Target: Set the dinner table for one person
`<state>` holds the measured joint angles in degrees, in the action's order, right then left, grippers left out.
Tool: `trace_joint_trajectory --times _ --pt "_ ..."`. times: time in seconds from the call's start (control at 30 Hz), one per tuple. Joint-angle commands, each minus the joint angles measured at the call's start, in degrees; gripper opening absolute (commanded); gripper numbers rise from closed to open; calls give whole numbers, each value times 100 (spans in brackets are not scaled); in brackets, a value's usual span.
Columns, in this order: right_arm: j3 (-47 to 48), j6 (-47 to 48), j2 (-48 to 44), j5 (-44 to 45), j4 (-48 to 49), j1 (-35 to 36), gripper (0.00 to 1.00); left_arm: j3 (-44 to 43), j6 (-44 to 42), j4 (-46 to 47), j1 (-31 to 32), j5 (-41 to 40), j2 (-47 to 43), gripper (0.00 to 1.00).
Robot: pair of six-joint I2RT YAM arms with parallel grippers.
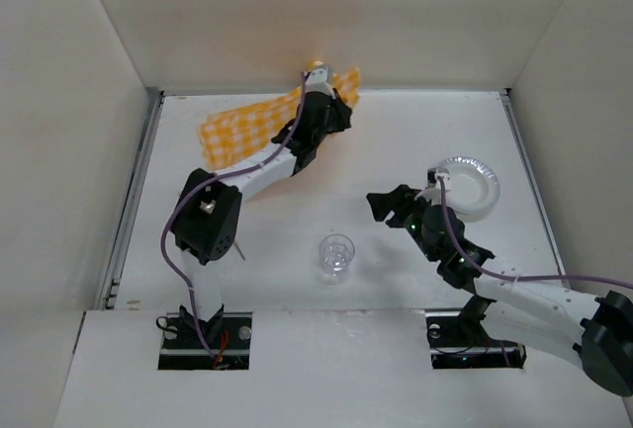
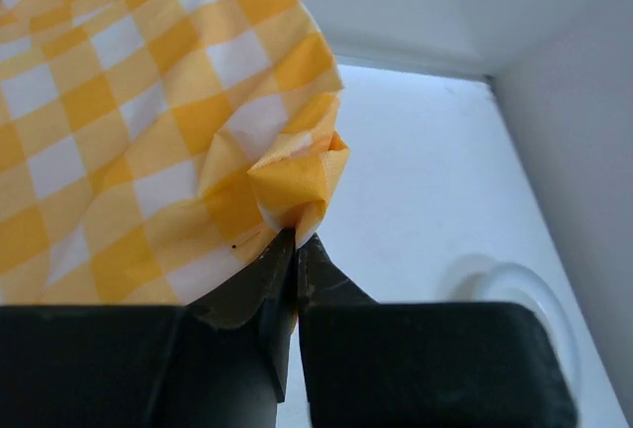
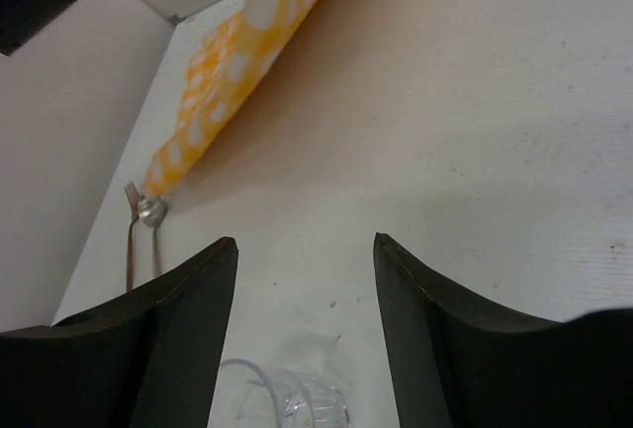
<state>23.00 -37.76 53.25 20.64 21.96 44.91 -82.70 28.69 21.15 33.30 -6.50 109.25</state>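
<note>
The dinner table (image 1: 415,131) is a large white surface with metal rails at its sides. My left gripper (image 1: 334,102) is at the far middle, shut on a corner of an orange-and-white checked cloth (image 1: 247,129) and holding it lifted. In the left wrist view the jaws (image 2: 295,242) pinch a bunched fold of the cloth (image 2: 129,131). My right gripper (image 1: 379,207) is open and empty, above and right of a clear plastic cup (image 1: 336,256). In the right wrist view the cup rim (image 3: 287,393) sits below the open gripper (image 3: 305,242).
A white paper plate (image 1: 471,185) lies at the right, behind my right arm, and shows in the left wrist view (image 2: 514,299). A fork (image 3: 130,240) and a spoon (image 3: 151,213) lie by the cloth's low end (image 3: 227,72). White walls (image 1: 59,151) enclose the table.
</note>
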Motion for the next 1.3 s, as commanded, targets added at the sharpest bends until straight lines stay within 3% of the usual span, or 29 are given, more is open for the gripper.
trace_joint_trajectory --times 0.0,0.07,0.17,0.23,0.3,0.47,0.67,0.77,0.97,1.27 --pt "-182 -118 -402 641 406 -21 63 -343 -355 398 259 649 526 4" --pt "-287 -162 -605 870 363 -39 63 -414 -407 460 479 808 650 13" --pt "-410 -170 -790 1029 353 -161 65 -257 -478 539 542 520 519 44" --pt "-437 -232 -738 986 353 -337 69 59 -434 662 428 308 239 53" --pt "-428 -293 -572 846 353 -521 72 480 -329 750 288 185 -174 55" --pt "-183 -636 210 512 292 -1075 80 1842 84 813 -108 -490 -1378 55" --pt "484 -1242 1369 10 186 -1638 77 3354 681 -215 -512 -1958 -2416 52" --pt "836 -1497 2169 -78 344 -1866 73 3821 831 -444 -820 -2303 -2558 53" --pt "1662 -2068 3646 -289 301 -2280 68 3761 823 -936 -1286 -2066 -2085 54" --pt "2910 -2631 4816 -236 -586 -2482 56 3419 1060 -823 -1787 -1793 -1065 48"
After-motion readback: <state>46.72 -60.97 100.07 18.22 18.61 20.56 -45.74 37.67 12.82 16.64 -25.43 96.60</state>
